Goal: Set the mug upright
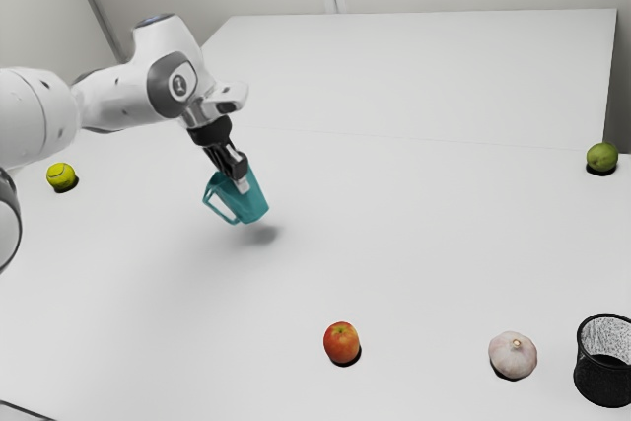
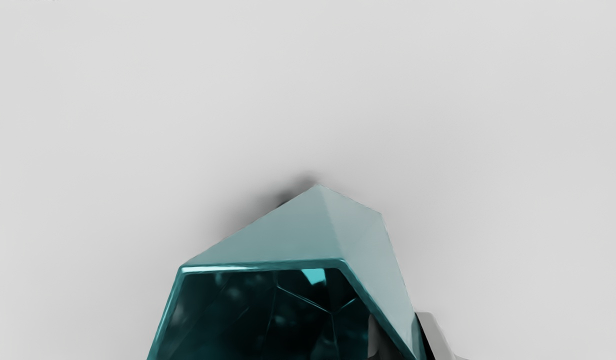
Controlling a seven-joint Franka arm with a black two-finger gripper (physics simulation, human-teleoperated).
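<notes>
Mug [image 1: 252,206] hangs tilted beneath hand [image 1: 239,182], above table [image 1: 424,234], its wall pinched between both fingers.

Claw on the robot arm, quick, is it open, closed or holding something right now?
Black two-finger claw: closed on the wall of the teal, faceted mug, one finger inside and one outside, holding it tilted above the white table.

The mug [image 1: 253,200] is teal; the apple [image 1: 341,342] at the exterior view's lower middle is red mottled with yellow; the garlic [image 1: 513,354] at lower right is pale pinkish white.
</notes>
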